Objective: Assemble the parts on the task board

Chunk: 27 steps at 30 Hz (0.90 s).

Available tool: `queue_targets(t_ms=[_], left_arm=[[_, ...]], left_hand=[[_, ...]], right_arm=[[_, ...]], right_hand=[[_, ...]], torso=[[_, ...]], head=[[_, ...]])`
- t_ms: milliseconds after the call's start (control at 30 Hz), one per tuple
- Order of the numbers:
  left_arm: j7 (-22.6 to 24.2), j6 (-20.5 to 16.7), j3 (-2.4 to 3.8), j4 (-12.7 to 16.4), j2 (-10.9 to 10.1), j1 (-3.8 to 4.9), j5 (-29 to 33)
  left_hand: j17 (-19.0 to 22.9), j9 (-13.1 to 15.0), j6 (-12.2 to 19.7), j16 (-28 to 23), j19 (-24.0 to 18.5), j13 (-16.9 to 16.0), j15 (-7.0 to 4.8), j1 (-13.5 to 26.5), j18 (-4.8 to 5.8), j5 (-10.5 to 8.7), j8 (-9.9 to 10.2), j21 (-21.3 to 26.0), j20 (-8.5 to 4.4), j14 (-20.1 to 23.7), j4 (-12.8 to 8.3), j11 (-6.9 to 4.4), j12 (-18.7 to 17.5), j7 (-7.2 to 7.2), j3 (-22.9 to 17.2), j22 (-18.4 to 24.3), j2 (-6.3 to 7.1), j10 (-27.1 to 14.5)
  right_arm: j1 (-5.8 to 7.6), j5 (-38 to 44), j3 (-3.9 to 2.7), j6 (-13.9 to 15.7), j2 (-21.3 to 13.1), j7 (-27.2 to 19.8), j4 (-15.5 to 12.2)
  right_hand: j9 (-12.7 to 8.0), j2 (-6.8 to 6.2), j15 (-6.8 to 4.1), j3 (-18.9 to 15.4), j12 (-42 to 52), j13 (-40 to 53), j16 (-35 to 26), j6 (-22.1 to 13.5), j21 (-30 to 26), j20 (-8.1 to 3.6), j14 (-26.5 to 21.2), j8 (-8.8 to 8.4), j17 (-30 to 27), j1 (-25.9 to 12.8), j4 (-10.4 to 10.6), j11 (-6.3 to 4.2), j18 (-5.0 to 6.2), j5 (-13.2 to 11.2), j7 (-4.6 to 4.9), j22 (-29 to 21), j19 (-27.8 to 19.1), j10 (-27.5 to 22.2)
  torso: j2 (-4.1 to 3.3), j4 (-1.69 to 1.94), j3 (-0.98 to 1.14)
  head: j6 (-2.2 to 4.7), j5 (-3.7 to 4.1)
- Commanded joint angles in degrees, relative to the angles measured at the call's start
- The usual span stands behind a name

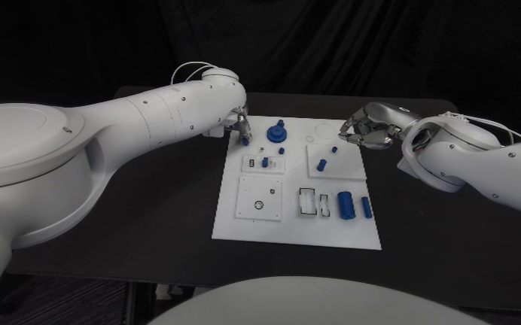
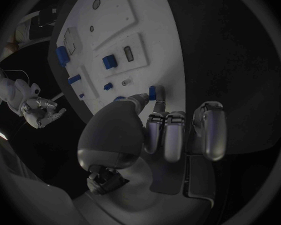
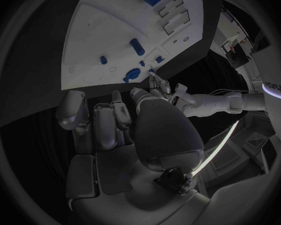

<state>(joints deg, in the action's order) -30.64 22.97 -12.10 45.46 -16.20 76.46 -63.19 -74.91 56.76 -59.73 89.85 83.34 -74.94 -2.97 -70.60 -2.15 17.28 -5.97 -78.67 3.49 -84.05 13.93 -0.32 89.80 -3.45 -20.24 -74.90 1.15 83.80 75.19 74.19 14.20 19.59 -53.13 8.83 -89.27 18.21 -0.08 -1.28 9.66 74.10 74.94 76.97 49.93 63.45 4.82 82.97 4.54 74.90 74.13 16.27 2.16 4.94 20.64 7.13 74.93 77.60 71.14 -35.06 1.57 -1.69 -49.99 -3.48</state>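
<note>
1. Here, in the head view, a white task board (image 1: 252,223) is seen lying in the middle of a black tabletop (image 1: 141,227).
2. Small blue parts are spread over the board: a round knobbed part (image 1: 277,132) near the far edge, a short peg (image 1: 322,165) to its right, and a ribbed cylinder (image 1: 346,205) with a slimmer bar (image 1: 367,206) beside it near the right edge.
3. The left robot hand (image 1: 239,127) is placed at the board's far left corner, with a small blue part (image 1: 246,143) at its fingertips.
4. The right robot hand (image 1: 367,131) is held just beyond the board's far right corner, its fingers curled inward with nothing seen in them.
5. In the left wrist view, the left robot hand (image 2: 172,130) is shown with a small blue part (image 2: 152,92) pinched between the thumb and a finger, right at the board's (image 2: 115,15) edge; the other fingers are curled beside it.
6. The right robot hand (image 2: 43,112) is seen far off, past the board.
7. In the right wrist view, the right robot hand (image 3: 109,122) is shown with fingers bent in and nothing held, off the board (image 3: 100,30).
8. The left robot hand (image 3: 158,87) is seen at the board's opposite edge, next to the round knobbed part (image 3: 132,75).
</note>
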Motion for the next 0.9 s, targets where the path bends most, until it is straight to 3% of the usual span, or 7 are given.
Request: queue_targets(t_ms=[33,333,567,700,900], left_arm=[[1.0,-0.7,0.05,0.2,0.1,-0.11,0.4],[1.6,-2.6,0.05,0.7,-0.2,-0.15,0.4],[0.3,-4.1,0.05,2.4,-0.9,-0.17,0.4],[-1.3,-5.1,0.05,4.7,-2.0,-0.17,0.4],[-3.3,-8.4,0.05,11.2,-5.3,-0.11,0.4]], left_hand=[[-15.1,1.0,0.6,0.1,-0.3,-15.1,0.07,0.3,-0.75,0.78,-0.6,0.3,0.02,-5.9,-0.8,-0.08,0.2,0.18,-3.2,-11.3,1.35,6.2],[-15.1,4.2,0.3,0.1,0.0,-15.1,-0.23,2.2,-0.65,0.71,-2.3,-0.2,-0.2,-5.9,-4.2,-0.41,0.2,0.52,-10.8,-11.4,3.92,6.2],[-15.1,5.7,-0.2,0.1,0.4,-15.1,-0.54,4.0,-0.52,-0.24,-3.3,-0.8,-0.47,-5.9,-5.8,-0.75,0.2,0.85,-13.9,-11.6,4.85,6.2],[-15.1,6.4,-0.3,0.1,0.5,-15.1,-0.76,4.9,-0.5,-0.57,-3.7,-0.9,-0.69,-5.9,-7.1,-0.96,0.2,1.02,-15.8,-11.6,5.47,6.2],[-15.1,7.6,-0.8,0.1,1.1,-15.1,-1.17,6.6,-0.34,-0.74,-4.5,-1.5,-1.11,-5.9,-9.8,-1.36,0.2,1.37,-19.4,-11.8,6.76,6.2]], right_arm=[[-0.08,0.4,-0.04,0.7,0.0,-0.1,0.0],[-0.08,0.4,-0.04,0.6,0.1,0.1,0.1],[-0.09,0.4,-0.04,0.6,0.1,0.2,0.1],[-0.09,0.4,-0.03,0.5,-0.2,0.3,0.1],[-0.09,0.4,-0.03,0.5,-0.7,0.5,0.0]], right_hand=[[0.0,0.03,-0.07,0.5,-0.1,1.2,-0.1,0.5,-0.3,0.16,-0.2,-0.07,2.1,0.5,0.1,-0.06,0.49,0.4,0.03,7.9,-0.1,-0.2],[0.0,-0.06,-0.06,0.7,-0.2,1.1,-0.1,0.8,-0.4,0.16,-0.2,0.05,2.1,0.7,0.0,-0.04,0.5,0.7,0.04,7.9,-0.1,-0.3],[0.0,-0.09,-0.06,0.7,-0.3,1.0,-0.2,0.9,-0.5,0.16,-0.2,0.09,2.0,0.8,0.0,-0.03,0.53,0.8,0.04,7.8,-0.2,-0.4],[0.0,-0.12,-0.05,0.7,-0.4,1.0,-0.3,0.9,-0.7,0.16,-0.2,0.1,1.9,0.8,0.0,-0.02,0.56,0.9,0.04,7.8,-0.3,-0.5],[0.0,-0.18,-0.05,0.8,-0.4,0.9,-0.3,0.9,-0.7,0.17,-0.3,0.11,1.9,0.8,0.0,-0.02,0.56,0.9,0.04,7.8,-0.3,-0.6]], torso=[[0.01,0.03,0.01],[-0.01,0.06,-0.01],[0.02,0.1,-0.01],[0.02,0.1,-0.01],[0.12,0.09,0.05]], head=[[-0.01,-0.06],[-0.01,-0.21],[-0.01,-0.36],[-0.01,-0.58],[-0.01,-0.78]])
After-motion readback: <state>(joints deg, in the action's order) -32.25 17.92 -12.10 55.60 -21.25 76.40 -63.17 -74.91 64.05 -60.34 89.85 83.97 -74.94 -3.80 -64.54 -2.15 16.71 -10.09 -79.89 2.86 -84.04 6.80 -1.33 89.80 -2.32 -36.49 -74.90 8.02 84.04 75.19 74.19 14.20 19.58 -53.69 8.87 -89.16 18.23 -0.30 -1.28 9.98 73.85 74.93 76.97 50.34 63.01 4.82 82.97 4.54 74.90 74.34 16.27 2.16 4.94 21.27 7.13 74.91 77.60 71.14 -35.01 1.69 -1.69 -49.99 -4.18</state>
